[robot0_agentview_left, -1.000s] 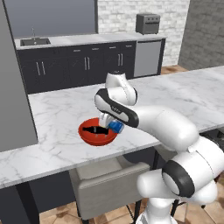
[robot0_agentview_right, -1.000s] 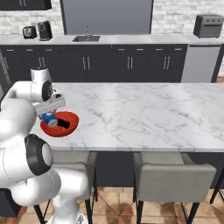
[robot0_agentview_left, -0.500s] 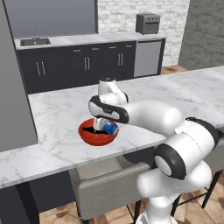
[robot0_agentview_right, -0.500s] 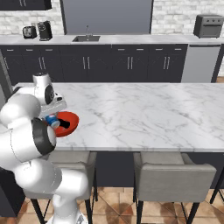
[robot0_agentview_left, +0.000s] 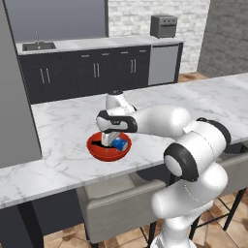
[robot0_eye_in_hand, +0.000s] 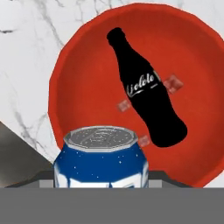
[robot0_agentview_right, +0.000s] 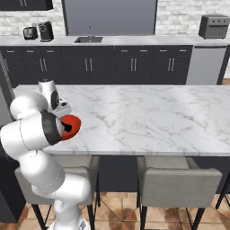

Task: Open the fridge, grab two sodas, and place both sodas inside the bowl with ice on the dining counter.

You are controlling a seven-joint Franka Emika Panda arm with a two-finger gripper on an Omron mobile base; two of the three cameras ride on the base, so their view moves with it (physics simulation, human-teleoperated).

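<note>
Holding: my gripper pinches the blue soda can, low centre of the hand view, over the red bowl.
Bowl: left of centre in the left base view, on the marble dining counter.
Black soda bottle: lying in the bowl, upper right of the can.
Risk: the released can may knock the bottle or tip over the near rim.
</note>
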